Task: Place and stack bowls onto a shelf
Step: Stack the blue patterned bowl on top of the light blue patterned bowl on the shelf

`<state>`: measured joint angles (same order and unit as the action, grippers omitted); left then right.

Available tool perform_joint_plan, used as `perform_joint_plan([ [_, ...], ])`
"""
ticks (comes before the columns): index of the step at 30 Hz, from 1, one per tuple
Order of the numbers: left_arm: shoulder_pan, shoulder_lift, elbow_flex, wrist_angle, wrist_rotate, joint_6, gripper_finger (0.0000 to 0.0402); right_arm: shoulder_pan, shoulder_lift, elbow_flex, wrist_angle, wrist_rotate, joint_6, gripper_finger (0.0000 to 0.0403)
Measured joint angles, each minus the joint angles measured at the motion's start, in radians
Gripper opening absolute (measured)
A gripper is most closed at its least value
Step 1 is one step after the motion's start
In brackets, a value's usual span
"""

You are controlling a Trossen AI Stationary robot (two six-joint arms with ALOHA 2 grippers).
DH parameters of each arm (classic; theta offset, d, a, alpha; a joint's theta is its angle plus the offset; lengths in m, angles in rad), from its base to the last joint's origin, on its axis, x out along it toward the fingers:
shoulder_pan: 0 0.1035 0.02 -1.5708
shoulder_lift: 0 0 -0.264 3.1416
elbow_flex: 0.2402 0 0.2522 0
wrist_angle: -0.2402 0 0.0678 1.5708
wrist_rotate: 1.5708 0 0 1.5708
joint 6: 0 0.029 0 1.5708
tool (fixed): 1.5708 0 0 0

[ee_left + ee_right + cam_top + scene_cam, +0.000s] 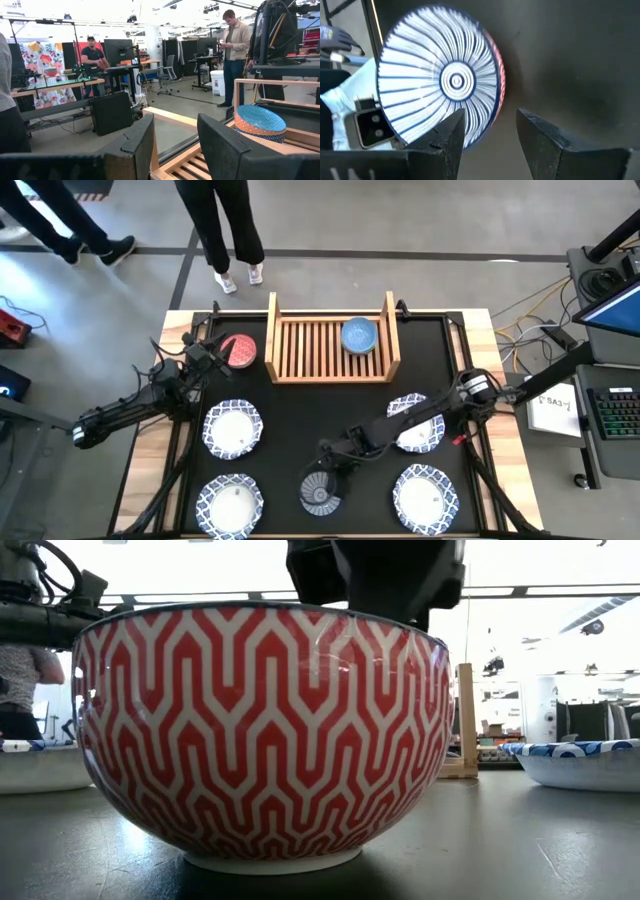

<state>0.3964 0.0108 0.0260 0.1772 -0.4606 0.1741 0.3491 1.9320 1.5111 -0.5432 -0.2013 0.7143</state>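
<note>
High view shows you the shelf (330,350) at the table's far edge with 1 light blue bowl (359,335) on its right half. The red bowl (238,350) sits just left of the shelf, with the left gripper (207,356) close beside it; in the left wrist view its fingers (142,142) stand spread with nothing between them, pointing past the shelf's edge toward the blue bowl (260,122).

Your right gripper (327,465) hangs over the radial-striped bowl (321,492) at the near middle. In the right wrist view its fingers (451,131) are parted, straddling that bowl's rim (440,82); whether they touch it, you cannot tell.

4 white bowls with blue rims lie on the mat: 2 left (232,430) (229,502), 2 right (418,423) (425,498).
</note>
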Motion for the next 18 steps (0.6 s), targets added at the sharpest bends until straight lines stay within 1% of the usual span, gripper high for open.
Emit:
perform_joint_plan([
  [3,0.000,0.000,0.000,0.000,0.000,0.000,0.0134,0.005,0.000,-0.021,0.029,0.002,0.000,0.0163],
  [9,0.000,0.000,0.000,0.000,0.000,0.000,0.0134,0.009,0.001,-0.085,0.163,-0.008,0.037,0.0146],
  [18,0.000,0.000,0.000,0.000,0.000,0.000,0.0134,0.008,0.001,-0.111,0.190,-0.008,0.035,0.0113],
])
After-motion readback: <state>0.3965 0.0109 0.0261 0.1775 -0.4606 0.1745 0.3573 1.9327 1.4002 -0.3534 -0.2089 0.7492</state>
